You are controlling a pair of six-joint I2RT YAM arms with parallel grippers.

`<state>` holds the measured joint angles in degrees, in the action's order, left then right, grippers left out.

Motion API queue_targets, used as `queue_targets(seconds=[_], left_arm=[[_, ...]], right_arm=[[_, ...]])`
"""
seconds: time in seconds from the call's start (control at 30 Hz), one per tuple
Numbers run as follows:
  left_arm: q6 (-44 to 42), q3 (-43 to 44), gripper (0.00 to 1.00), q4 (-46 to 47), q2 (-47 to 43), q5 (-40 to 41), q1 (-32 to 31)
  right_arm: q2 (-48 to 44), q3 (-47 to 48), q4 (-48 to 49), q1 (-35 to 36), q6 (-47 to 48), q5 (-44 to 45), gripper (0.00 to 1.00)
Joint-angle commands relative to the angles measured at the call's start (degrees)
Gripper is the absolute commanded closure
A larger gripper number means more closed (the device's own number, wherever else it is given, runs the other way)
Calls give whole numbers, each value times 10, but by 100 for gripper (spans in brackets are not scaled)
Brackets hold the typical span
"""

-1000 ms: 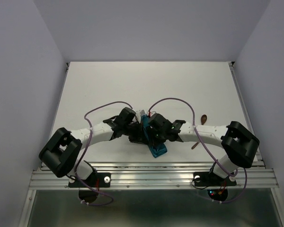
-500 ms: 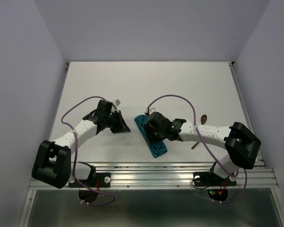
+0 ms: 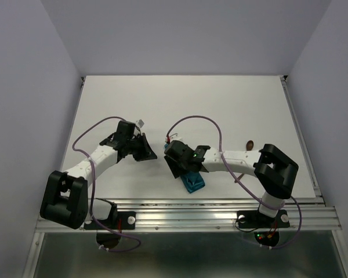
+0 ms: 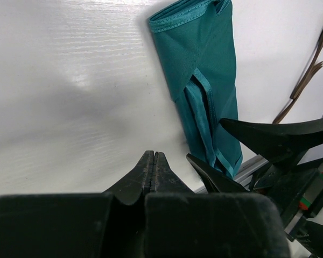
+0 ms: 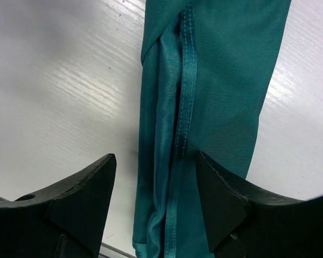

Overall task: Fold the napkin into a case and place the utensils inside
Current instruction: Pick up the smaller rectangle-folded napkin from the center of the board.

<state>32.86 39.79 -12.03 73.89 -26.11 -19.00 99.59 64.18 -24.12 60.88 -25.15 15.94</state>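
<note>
white table (image 3: pixel 220 110), pale lilac walls (image 3: pixel 23 87); teal case (image 3: pixel 194 183) near the front edge, partly hidden beneath the wide-jawed right gripper (image 5: pixel 156 157); left gripper (image 4: pixel 153 156) closed, empty; utensils (image 4: pixel 307 70) cut off.

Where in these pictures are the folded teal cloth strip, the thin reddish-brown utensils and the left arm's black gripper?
Folded teal cloth strip (image 4: pixel 204 54): left wrist view, upper flat face.
Thin reddish-brown utensils (image 3: pixel 249 145): top view, rounded end.
Left gripper (image 4: pixel 152 157): left wrist view, between shut fingertips.

Left tool (image 4: pixel 153 157) has its fingers pressed together; right tool (image 5: pixel 156 161) stands spread wide.
</note>
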Motion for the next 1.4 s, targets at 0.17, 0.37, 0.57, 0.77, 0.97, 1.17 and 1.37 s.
queue_targets(seconds=[0.17,0.37,0.57,0.77,0.97,1.17,1.37], left_arm=[[-13,13,100,12,10,2,2],[-16,8,100,17,16,2,3],[-15,2,100,24,17,1,3],[-14,2,100,25,15,4,4],[-24,8,100,15,4,9,34],[-41,24,100,-4,-23,17,85],[-62,48,100,-24,-17,23,115]], right_arm=[[38,33,-19,14,14,38,38],[67,43,-27,25,7,51,41],[90,56,-51,25,-20,84,66],[105,67,-44,25,-32,69,97],[87,53,22,-4,-12,19,99],[70,41,124,-73,-3,-95,99],[96,74,193,-105,-3,-189,99]])
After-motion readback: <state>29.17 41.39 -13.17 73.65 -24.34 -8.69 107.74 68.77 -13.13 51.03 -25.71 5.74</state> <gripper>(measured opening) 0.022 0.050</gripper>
